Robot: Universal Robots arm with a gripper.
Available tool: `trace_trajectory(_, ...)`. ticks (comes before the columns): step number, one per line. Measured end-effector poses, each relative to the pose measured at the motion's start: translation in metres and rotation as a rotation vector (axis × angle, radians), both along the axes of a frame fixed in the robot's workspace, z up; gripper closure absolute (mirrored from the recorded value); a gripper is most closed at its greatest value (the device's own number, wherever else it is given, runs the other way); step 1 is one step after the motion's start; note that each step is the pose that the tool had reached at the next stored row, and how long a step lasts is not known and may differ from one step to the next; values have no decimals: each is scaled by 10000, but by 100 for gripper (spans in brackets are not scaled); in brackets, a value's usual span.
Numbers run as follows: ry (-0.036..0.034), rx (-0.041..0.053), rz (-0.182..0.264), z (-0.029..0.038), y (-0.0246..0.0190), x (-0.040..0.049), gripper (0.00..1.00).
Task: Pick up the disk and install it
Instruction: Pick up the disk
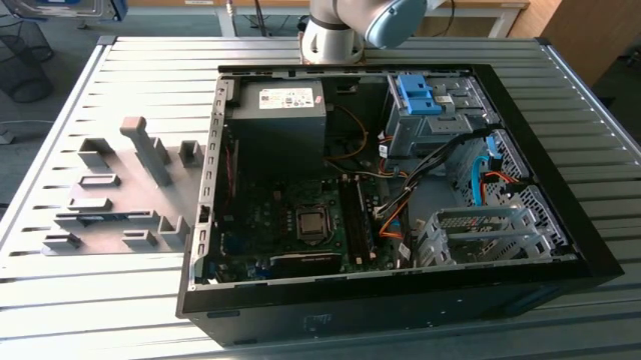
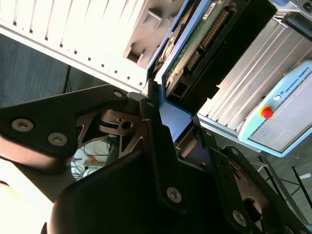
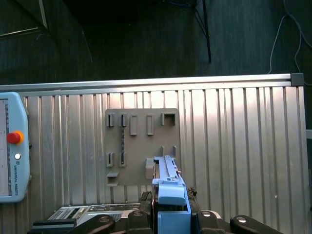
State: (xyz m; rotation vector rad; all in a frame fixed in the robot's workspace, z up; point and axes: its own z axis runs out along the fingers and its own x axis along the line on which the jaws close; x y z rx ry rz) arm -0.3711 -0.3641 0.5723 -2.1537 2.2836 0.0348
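Note:
My gripper [image 2: 181, 130] is shut on the disk [image 2: 195, 48], lifted off the table. In the second wrist view the disk's green circuit board and connectors face the camera, and its blue bracket [image 2: 173, 117] sits between the dark fingers [image 2: 161, 146]. In the first wrist view the disk [image 3: 168, 187] stands edge-on in my gripper [image 3: 170, 214], hanging above the grey fixture plate [image 3: 141, 146]. The open computer case [image 1: 206, 225] lies on the table in the exterior view, with a blue-bracketed drive cage [image 1: 421, 97] at its far right corner.
The grey fixture plate [image 1: 120, 195] with upright holders lies on the exterior view's left of the case. A silver cage [image 1: 481, 236] sits in the case's near right corner. The arm's base [image 1: 335, 34] stands behind the case. A teach pendant [image 3: 12, 146] rests on the slatted table.

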Motion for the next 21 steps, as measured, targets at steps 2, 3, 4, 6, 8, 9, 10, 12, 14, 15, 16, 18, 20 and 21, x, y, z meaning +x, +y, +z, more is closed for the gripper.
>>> trace_trajectory(2, 0, 1, 0, 0, -1, 28, 64)
trace_trajectory(3, 1, 0, 0, 0, -2, 40, 64)
trace_trajectory(4, 0, 0, 0, 0, -6, 45, 64)
trace_trajectory(6, 0, 0, -1, 0, -25, 48, 64)
trace_trajectory(8, 1, 0, -1, 0, -60, 49, 64)
trace_trajectory(9, 0, 0, -1, 0, -80, 49, 64)
trace_trajectory(10, 0, 1, -2, 0, -101, 49, 64)
trace_trajectory(12, 0, 0, -2, 0, -135, 49, 64)
trace_trajectory(14, -1, 1, -3, 0, -142, 56, 64)
trace_trajectory(15, 0, 0, -2, 0, -144, 63, 64)
trace_trajectory(16, 0, 0, -2, 0, -145, 72, 64)
trace_trajectory(18, 0, 0, -2, 0, -146, 96, 64)
trace_trajectory(20, 0, 0, -2, 0, -147, 118, 64)
trace_trajectory(21, 0, 0, -2, 0, -147, 128, 64)
